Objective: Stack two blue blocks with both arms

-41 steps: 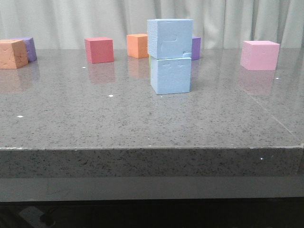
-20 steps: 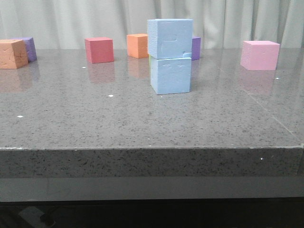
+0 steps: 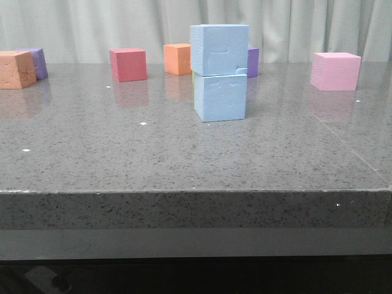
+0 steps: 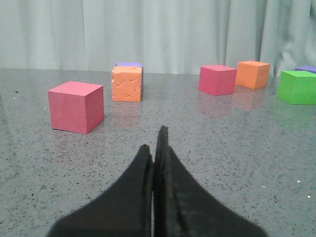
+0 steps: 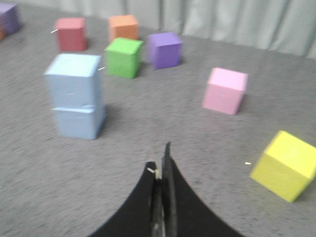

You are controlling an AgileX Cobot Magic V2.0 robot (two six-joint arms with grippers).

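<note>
Two pale blue blocks stand stacked at the middle of the grey table. The upper blue block point(image 3: 218, 49) rests squarely on the lower blue block point(image 3: 220, 97). The stack also shows in the right wrist view, upper block point(image 5: 73, 75) on lower block point(image 5: 78, 122). My right gripper point(image 5: 160, 165) is shut and empty, well back from the stack. My left gripper point(image 4: 154, 143) is shut and empty, low over the table, with no blue block in its view. Neither gripper shows in the front view.
Around the stack stand a red cube point(image 3: 128, 64), orange cubes point(image 3: 177, 59) point(image 3: 16, 69), purple cubes point(image 3: 252, 61) point(image 3: 37, 62), a pink cube point(image 3: 334, 71) and a green cube point(image 5: 123, 58). A yellow cube point(image 5: 285, 165) lies near my right gripper. A red cube point(image 4: 76, 106) sits near my left gripper.
</note>
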